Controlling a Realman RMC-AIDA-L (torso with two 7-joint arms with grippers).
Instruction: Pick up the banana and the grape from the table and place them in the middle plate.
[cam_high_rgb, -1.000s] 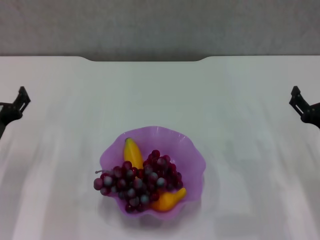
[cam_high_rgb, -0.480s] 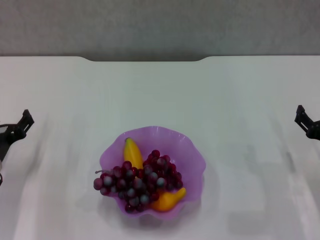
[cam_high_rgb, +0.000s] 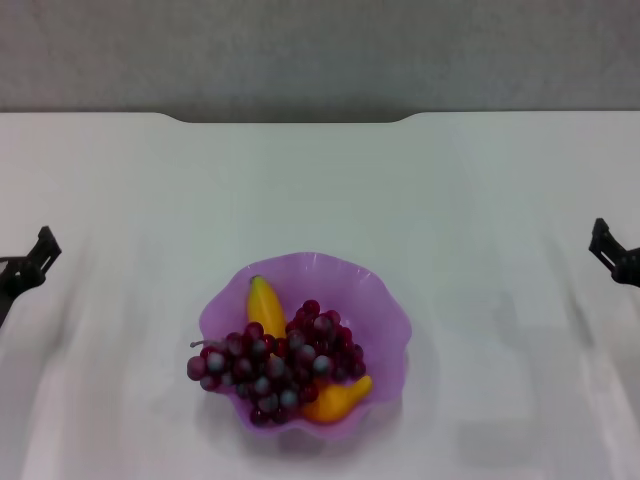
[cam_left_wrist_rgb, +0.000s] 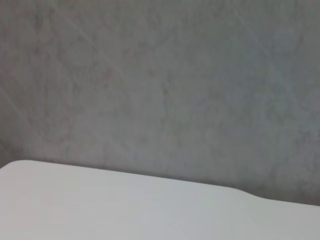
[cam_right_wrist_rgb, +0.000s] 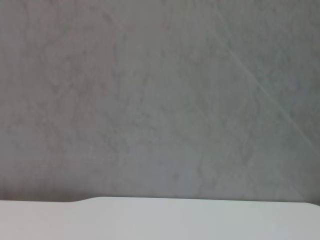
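Middle plate (cam_high_rgb: 388, 300) sits on the tabletop (cam_high_rgb: 320, 190) at the near centre. Purple, wavy rim.

Banana (cam_high_rgb: 264, 304) lies inside the plate. Its upper end shows at the plate's far-left part and its other end (cam_high_rgb: 340, 398) pokes out at the near-right. The middle of it is hidden under the fruit on top.

Grape (cam_high_rgb: 275, 362) is also in the plate, draped across the banana's middle. It runs from the plate's left rim toward the centre-right. Its thin stem sticks out at the left, over the rim.

Left pincer (cam_high_rgb: 30, 265) is at the far left edge of the head view, above the tabletop and well apart from the plate. Only a dark tip shows, but it is open. Nothing visible in it.

Right pincer (cam_high_rgb: 610, 252) is at the far right edge, also well apart from the plate, roughly level with the left one and a bit farther than the plate. Only a dark tip shows, but it is open. Nothing visible in it.

Plate and both fruits lie between the two pincers, nearer than both.

Both wrist views show only the grey wall (cam_left_wrist_rgb: 160, 85) and a strip of white tabletop edge, with no fingers or fruit.
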